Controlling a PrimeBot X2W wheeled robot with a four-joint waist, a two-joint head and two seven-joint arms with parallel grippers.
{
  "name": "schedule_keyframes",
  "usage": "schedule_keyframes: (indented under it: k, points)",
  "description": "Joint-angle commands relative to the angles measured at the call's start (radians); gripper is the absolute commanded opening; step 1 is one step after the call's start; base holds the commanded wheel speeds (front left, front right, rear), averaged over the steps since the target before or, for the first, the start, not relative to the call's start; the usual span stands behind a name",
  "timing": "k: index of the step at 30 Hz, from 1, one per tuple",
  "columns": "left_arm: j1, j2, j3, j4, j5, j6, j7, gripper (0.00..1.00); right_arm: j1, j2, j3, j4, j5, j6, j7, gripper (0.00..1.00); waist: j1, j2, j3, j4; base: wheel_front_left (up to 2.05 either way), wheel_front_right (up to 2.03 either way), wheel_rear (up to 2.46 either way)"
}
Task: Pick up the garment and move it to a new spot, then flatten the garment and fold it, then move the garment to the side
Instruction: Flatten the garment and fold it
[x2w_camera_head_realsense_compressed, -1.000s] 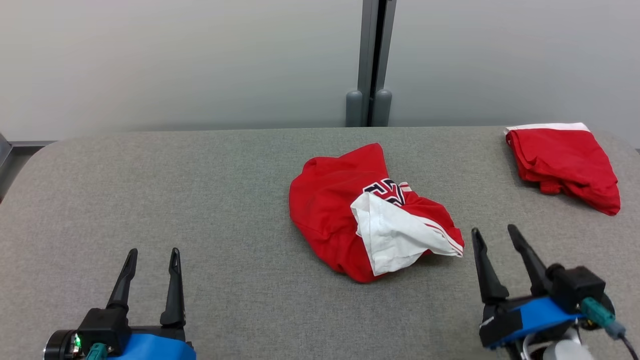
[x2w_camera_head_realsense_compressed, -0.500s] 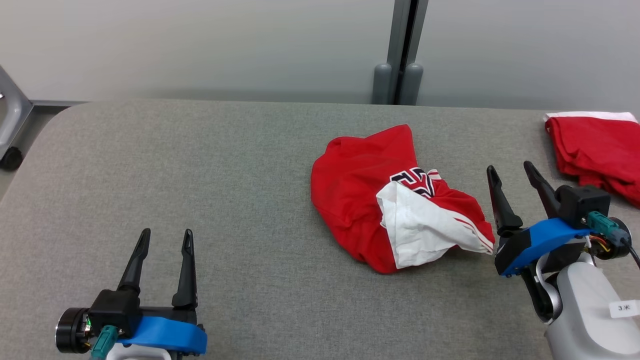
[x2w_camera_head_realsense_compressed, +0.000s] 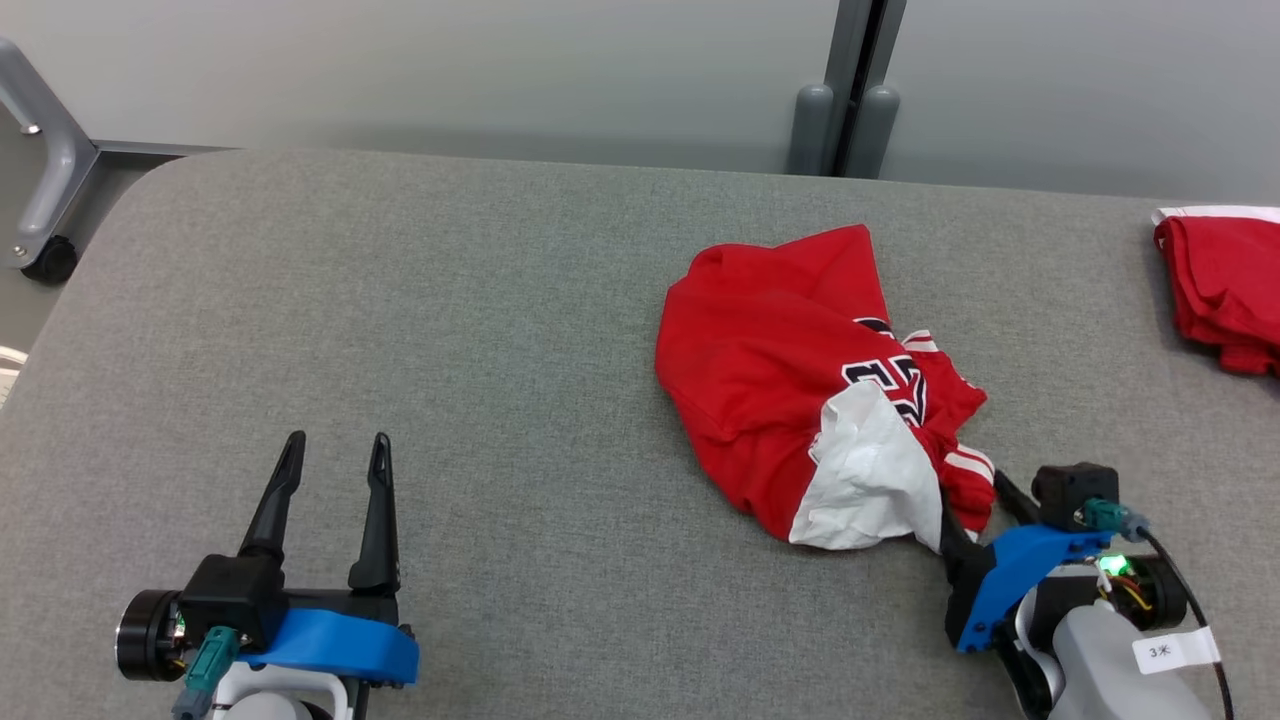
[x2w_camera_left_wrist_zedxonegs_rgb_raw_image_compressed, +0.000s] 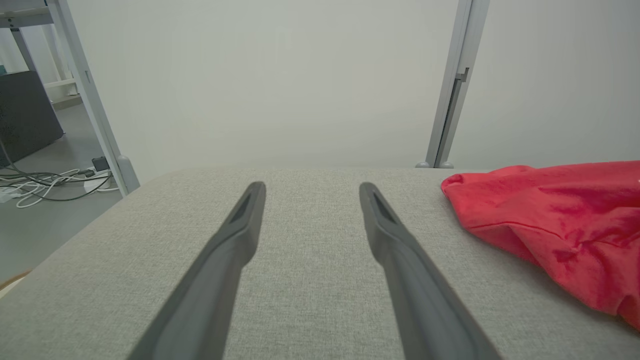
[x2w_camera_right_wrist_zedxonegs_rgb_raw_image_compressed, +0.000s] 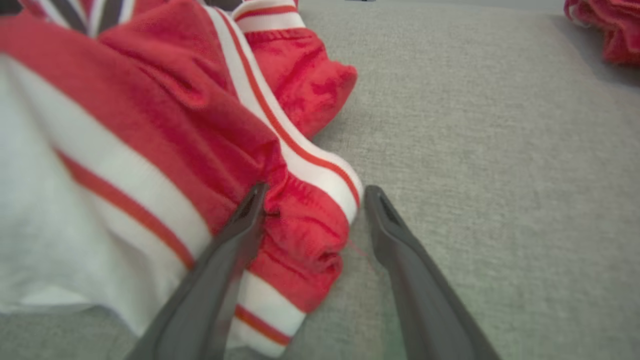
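The garment (x2w_camera_head_realsense_compressed: 790, 400), a crumpled red jersey with white panels and dark lettering, lies right of centre on the grey table (x2w_camera_head_realsense_compressed: 450, 300). My right gripper (x2w_camera_head_realsense_compressed: 970, 487) is at its near right corner, open. In the right wrist view the right gripper (x2w_camera_right_wrist_zedxonegs_rgb_raw_image_compressed: 315, 195) straddles a bunched fold of the striped hem, and the left finger (x2w_camera_right_wrist_zedxonegs_rgb_raw_image_compressed: 235, 235) presses against the garment (x2w_camera_right_wrist_zedxonegs_rgb_raw_image_compressed: 150, 100). My left gripper (x2w_camera_head_realsense_compressed: 338, 440) stands open over bare table at the near left, well apart from the cloth. The left wrist view shows the left gripper (x2w_camera_left_wrist_zedxonegs_rgb_raw_image_compressed: 312, 189) with the garment (x2w_camera_left_wrist_zedxonegs_rgb_raw_image_compressed: 550, 210) off to its right.
A second red garment with a white edge (x2w_camera_head_realsense_compressed: 1220, 290) lies at the table's far right, also in the right wrist view's top corner (x2w_camera_right_wrist_zedxonegs_rgb_raw_image_compressed: 610, 30). A grey post (x2w_camera_head_realsense_compressed: 850, 100) stands behind the table. A metal frame with a castor (x2w_camera_head_realsense_compressed: 45, 200) is off the far left corner.
The camera has turned, shifting the scene. My right gripper has come in to the garment's near right corner and now straddles its hem, which has bunched up. The left gripper stays put.
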Motion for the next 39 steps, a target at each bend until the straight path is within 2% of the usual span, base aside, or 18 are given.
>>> schedule_keyframes:
  k: [1, 9, 10, 11, 12, 18, 24, 25, 26, 34, 39]
  points:
    - [-0.014, -0.004, 0.004, 0.002, -0.003, -0.007, -0.004, 1.0, 0.009, 0.01, 0.009, 0.025, 0.011, 0.0, -0.008, 1.0, -0.0001, -0.0003, -0.002, -0.002, 0.0, 0.0, 0.0]
    - [-0.007, -0.008, 0.003, 0.003, -0.001, -0.005, -0.004, 1.0, 0.04, 0.057, 0.075, 0.136, 0.044, 0.002, -0.021, 1.0, -0.0001, -0.0003, -0.009, -0.016, 0.0, 0.0, 0.0]
    - [-0.008, -0.008, 0.002, 0.004, -0.001, -0.005, -0.004, 1.0, 0.04, 0.063, 0.086, 0.141, 0.051, 0.002, -0.021, 0.74, -0.0001, -0.0003, -0.009, -0.018, 0.0, 0.0, 0.0]
    - [-0.008, -0.008, 0.002, 0.004, -0.001, -0.005, -0.004, 1.0, 0.039, 0.067, 0.097, 0.146, 0.06, 0.002, -0.022, 0.3, -0.0001, -0.0003, -0.009, -0.02, 0.0, 0.0, 0.0]
    - [-0.009, -0.009, 0.003, 0.005, -0.001, -0.006, -0.004, 1.0, 0.036, 0.07, 0.108, 0.15, 0.07, 0.002, -0.022, 0.02, -0.0001, -0.0003, -0.009, -0.022, 0.0, 0.0, 0.0]
    - [-0.003, -0.011, 0.006, 0.009, -0.002, -0.006, -0.004, 1.0, 0.004, 0.053, 0.123, 0.141, 0.121, 0.0, -0.056, 0.0, -0.0001, -0.0003, -0.023, -0.035, 0.0, 0.0, 0.0]
    - [0.015, -0.013, 0.013, 0.003, -0.005, -0.006, -0.004, 1.0, 0.002, -0.02, 0.087, 0.097, 0.158, 0.0, -0.079, 0.0, -0.0001, -0.0003, -0.041, -0.057, 0.0, 0.0, 0.0]
    - [0.021, -0.014, 0.017, 0.0, -0.005, -0.006, -0.004, 1.0, 0.012, -0.054, 0.064, 0.072, 0.167, 0.0, -0.083, 0.0, -0.0001, -0.0003, -0.048, -0.068, 0.0, 0.0, 0.0]
    - [0.021, -0.014, 0.017, 0.0, -0.005, -0.006, -0.004, 1.0, 0.012, -0.054, 0.064, 0.072, 0.167, 0.0, -0.083, 0.0, -0.0001, -0.0003, -0.048, -0.068, 0.0, 0.0, 0.0]
    - [0.03, -0.016, 0.021, -0.006, -0.014, -0.006, -0.004, 1.0, 0.088, -0.218, -0.107, -0.086, 0.171, 0.0, -0.084, 0.0, -0.0001, -0.0003, -0.069, -0.106, 0.0, 0.0, 0.0]
    - [0.029, -0.013, 0.022, -0.009, -0.017, -0.006, -0.004, 1.0, 0.128, -0.259, -0.195, -0.157, 0.149, 0.0, -0.084, 0.0, -0.0001, -0.0003, -0.076, -0.114, 0.0, 0.0, 0.0]
